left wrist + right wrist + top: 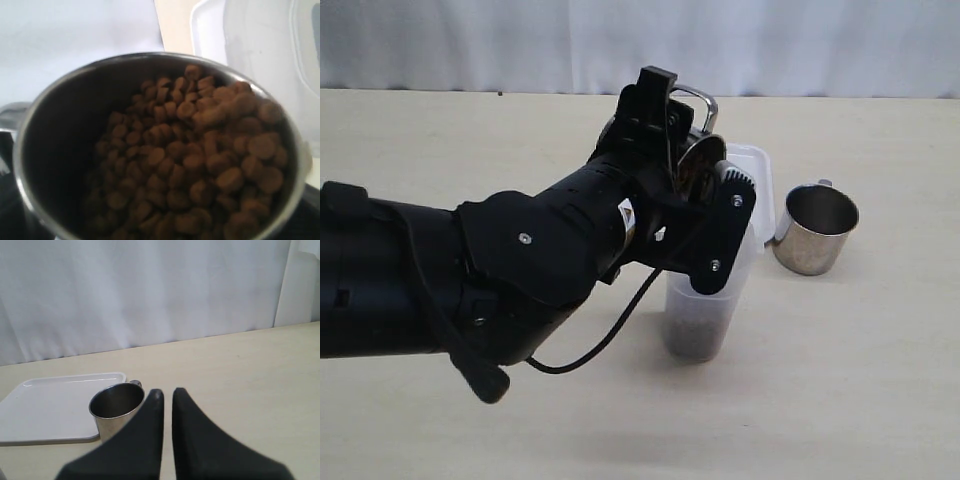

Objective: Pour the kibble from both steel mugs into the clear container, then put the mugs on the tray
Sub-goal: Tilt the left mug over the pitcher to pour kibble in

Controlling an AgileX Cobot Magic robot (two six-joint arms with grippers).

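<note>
Exterior view: the left arm's jaws grip a tilted mug (704,152) above the clear container (705,300), which holds a low layer of kibble (697,336). The second mug (815,228) stands, seemingly empty, on the worktop (860,380), off the tray (760,180), which the arm mostly hides. Left wrist view: kibble (200,150) fills the tilted mug (55,145), so this pour looks barely begun; the grip itself is unseen. Right wrist view: the right arm's jaws, nearly closed, hold nothing, and the second mug (117,407) sits just beside the tray (50,410).
</note>
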